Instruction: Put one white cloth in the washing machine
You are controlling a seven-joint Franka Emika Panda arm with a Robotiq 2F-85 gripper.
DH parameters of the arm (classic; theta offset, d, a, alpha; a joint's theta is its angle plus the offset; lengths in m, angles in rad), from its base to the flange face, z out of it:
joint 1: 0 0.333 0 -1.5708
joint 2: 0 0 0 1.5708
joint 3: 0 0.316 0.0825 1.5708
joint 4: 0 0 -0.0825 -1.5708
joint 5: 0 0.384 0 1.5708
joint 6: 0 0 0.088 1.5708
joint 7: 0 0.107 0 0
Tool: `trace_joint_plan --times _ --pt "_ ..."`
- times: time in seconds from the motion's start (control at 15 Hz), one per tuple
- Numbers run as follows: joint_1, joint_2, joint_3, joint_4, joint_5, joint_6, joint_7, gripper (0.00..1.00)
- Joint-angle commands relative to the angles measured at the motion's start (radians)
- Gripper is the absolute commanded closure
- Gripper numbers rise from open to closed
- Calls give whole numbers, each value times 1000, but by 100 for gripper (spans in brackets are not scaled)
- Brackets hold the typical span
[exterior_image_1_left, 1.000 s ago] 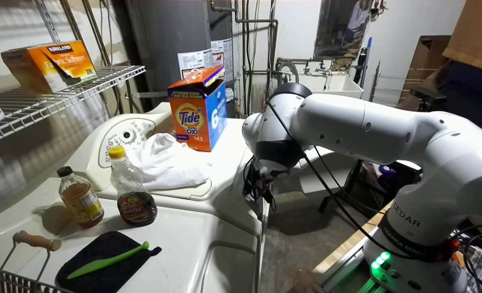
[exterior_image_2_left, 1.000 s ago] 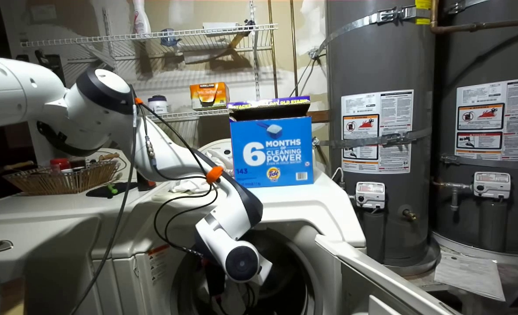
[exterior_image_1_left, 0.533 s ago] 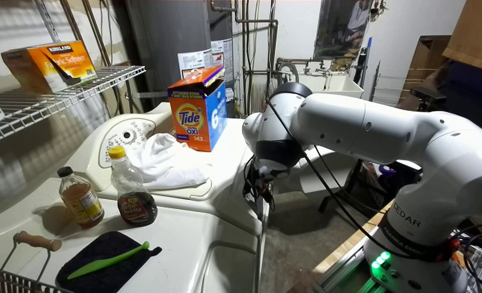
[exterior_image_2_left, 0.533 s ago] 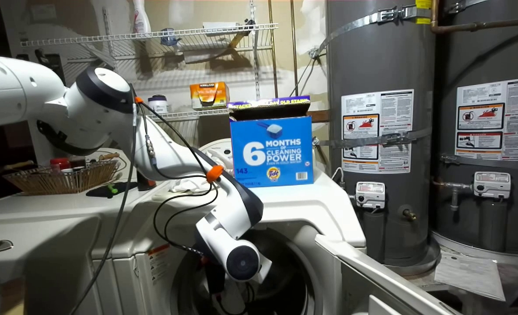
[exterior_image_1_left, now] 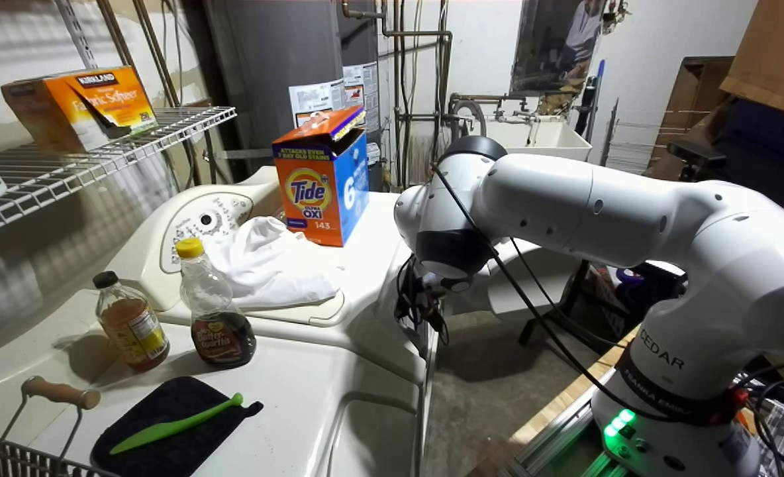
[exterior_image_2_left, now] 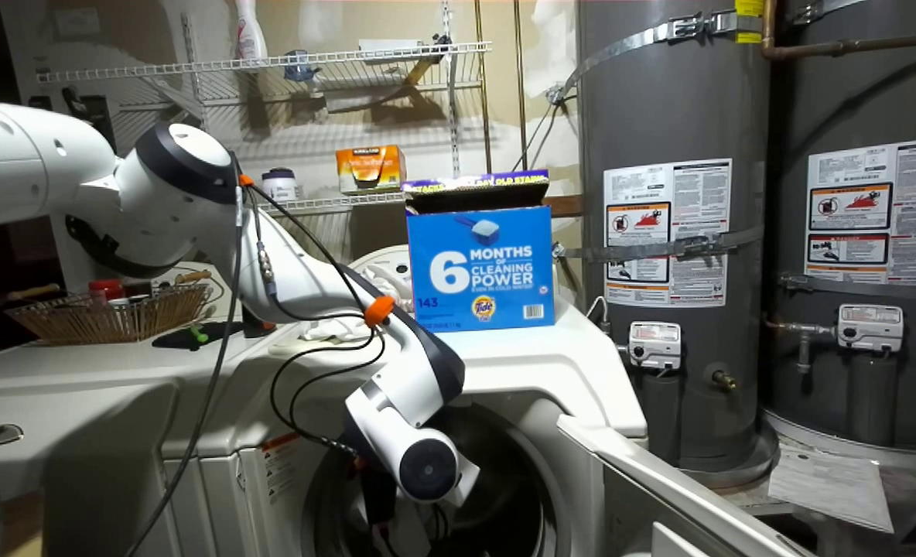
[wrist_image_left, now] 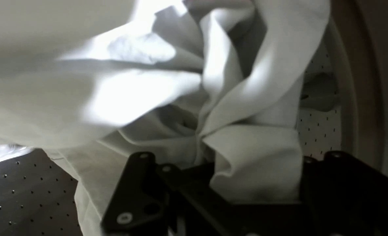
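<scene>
A: Spot the white cloth (wrist_image_left: 233, 108) anywhere?
B: Yep, see it bunched up inside the drum (wrist_image_left: 30, 196) of the washing machine (exterior_image_2_left: 551, 379).
A: Holding it with the jaws?
B: Yeah, clamped tight on it, partly hidden by the folds.
A: Notice more around there?
B: Can see the door (exterior_image_2_left: 682, 491) swung open, plus more white fabric (exterior_image_1_left: 273, 265) up top beside an orange Tide box (exterior_image_1_left: 319, 179).

The detergent box (exterior_image_2_left: 481, 263) on the washing machine (exterior_image_2_left: 520, 352) reads "6 Months of Cleaning Power" and "143" on its blue face, "Tide Ultra Oxi" on its orange one. Near the front edge of the wire shelf (exterior_image_1_left: 187, 130), the softener carton (exterior_image_1_left: 117, 97) bears "Kirkland" and "Fabric Softener". The syrup bottle (exterior_image_1_left: 220, 331) shows "Butterworth's", the arm base (exterior_image_1_left: 683, 401) "CEDAR" and "FRANKA EMIKA".
</scene>
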Motion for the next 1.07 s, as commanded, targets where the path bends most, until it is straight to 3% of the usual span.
trace_joint_plan --times 0.0,0.27,1.0 --pt "2 13 -4 -5 0 -44 -2 100" --pt "3 32 9 -20 0 -153 -21 100" --pt "-6 47 35 -46 0 -236 -151 100"
